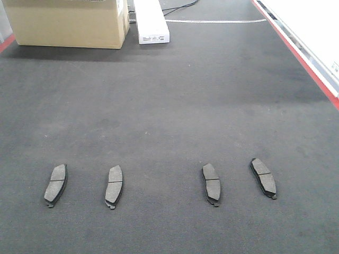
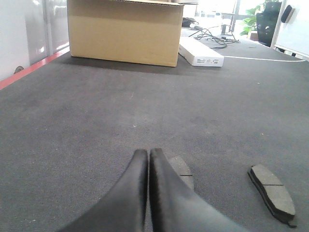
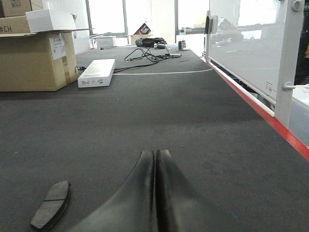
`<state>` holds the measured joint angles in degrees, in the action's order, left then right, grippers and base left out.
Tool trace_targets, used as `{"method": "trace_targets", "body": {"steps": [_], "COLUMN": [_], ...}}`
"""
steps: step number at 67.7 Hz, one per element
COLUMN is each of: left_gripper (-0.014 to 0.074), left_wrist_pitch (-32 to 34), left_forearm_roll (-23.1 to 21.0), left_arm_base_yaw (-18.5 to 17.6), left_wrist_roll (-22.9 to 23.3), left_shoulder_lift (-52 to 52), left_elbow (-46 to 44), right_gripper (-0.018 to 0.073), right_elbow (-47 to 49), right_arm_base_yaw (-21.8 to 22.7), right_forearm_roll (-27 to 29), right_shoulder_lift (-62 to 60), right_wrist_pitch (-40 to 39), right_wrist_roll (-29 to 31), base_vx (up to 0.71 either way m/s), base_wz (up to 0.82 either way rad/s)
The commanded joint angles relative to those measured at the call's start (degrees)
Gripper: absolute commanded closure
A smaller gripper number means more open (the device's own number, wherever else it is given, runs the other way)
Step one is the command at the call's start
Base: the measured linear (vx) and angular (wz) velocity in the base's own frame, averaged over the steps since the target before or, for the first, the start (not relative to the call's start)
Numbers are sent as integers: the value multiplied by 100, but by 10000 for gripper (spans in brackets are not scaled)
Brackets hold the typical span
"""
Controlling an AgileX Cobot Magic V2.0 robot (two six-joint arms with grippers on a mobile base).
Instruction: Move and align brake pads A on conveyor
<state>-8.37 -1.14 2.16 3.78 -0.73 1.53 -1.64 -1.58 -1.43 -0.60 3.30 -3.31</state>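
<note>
Your left claw (image 2: 147,153) was pressed together, tips touching, nothing between them, hovering well above the conveyor (image 2: 96,121). Just behind its tips, partly hidden, lay one brake pad (image 2: 182,168); a second pad (image 2: 272,193) sat to the right of it, apart from the claw. Your right claw (image 3: 155,153) was likewise pinched together w/ nothing in it, and one pad (image 3: 51,204) lay to its lower left, not touching. In the front view, neither claw showed, but you had all four brake pads A in a rough row across the near part of the belt: far-left pad (image 1: 55,184), next pad (image 1: 114,186), then a wider gap, third pad (image 1: 211,183), far-right pad (image 1: 263,177). All lay flat, lighter friction face up, groove across the middle. The two left ones leaned slightly one way, the two right ones the other, so they weren't parallel. Further out, a cardboard box (image 1: 69,21) stood at the far-left end of the belt w/ a white box (image 1: 151,21) just beside it, and the red edge stripe (image 1: 299,55) ran along the right side.
</note>
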Motion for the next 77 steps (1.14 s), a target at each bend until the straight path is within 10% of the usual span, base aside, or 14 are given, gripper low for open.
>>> {"method": "trace_targets", "body": {"steps": [1, 77], "left_gripper": [603, 603], "left_wrist_pitch": [471, 471], "left_forearm_roll": [-11, -11], "left_arm_base_yaw": [19, 19], "left_wrist_roll": [6, 6], "left_shoulder_lift": [-86, -86], "left_elbow": [95, 95], "right_gripper": [571, 571], "right_elbow": [-66, -66], "right_arm_base_yaw": [43, 43], "right_forearm_roll": [-72, -72], "right_shoulder_lift": [-68, -68], "right_wrist_pitch": [-400, -411], "right_wrist_roll": [27, 27], "base_vx": [0, 0], "base_wz": [0, 0]}}
